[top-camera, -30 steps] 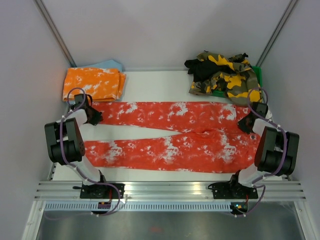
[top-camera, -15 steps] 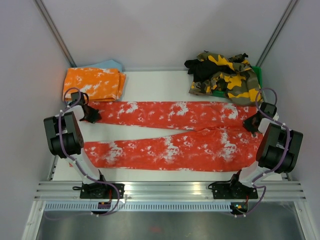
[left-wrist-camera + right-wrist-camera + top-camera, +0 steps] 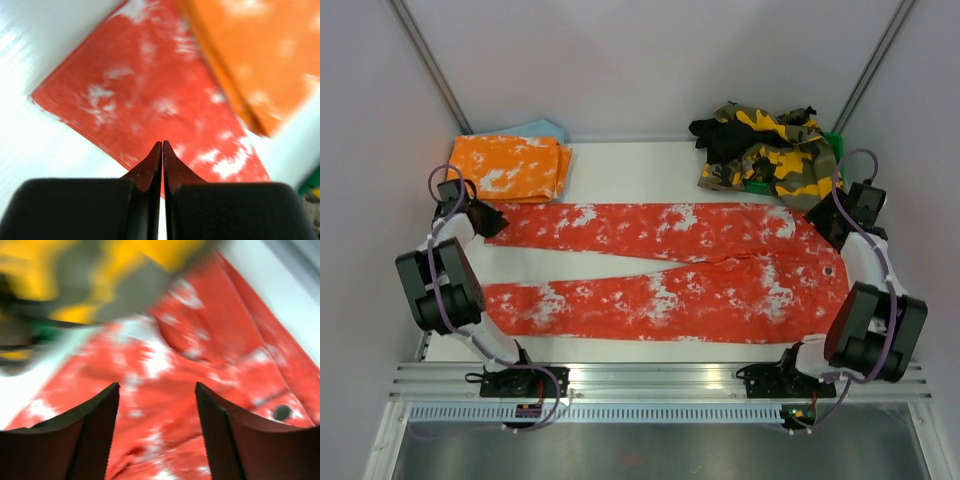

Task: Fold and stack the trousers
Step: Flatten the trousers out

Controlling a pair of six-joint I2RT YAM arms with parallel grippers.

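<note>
The red trousers [image 3: 670, 265] with white splotches lie spread flat across the table, legs to the left and waist to the right. My left gripper [image 3: 487, 220] hovers at the cuff of the far leg. In the left wrist view its jaws [image 3: 162, 146] stand together above the red cloth [image 3: 140, 85], with no cloth showing between them. At the far corner of the waist is my right gripper [image 3: 832, 224]. Its fingers [image 3: 157, 387] are spread wide over the blurred red waist [image 3: 200, 365] and hold nothing.
A folded orange-and-white pair [image 3: 505, 167] lies at the back left on a pale blue cloth [image 3: 535, 130]; it also shows in the left wrist view [image 3: 260, 50]. A heap of camouflage and black trousers [image 3: 770, 150] fills a green bin [image 3: 835, 142] at the back right.
Both arms have swung outward and back towards the side walls. The right gripper has opened and let go of the waist. The far leg's cuff still lies where it was.
</note>
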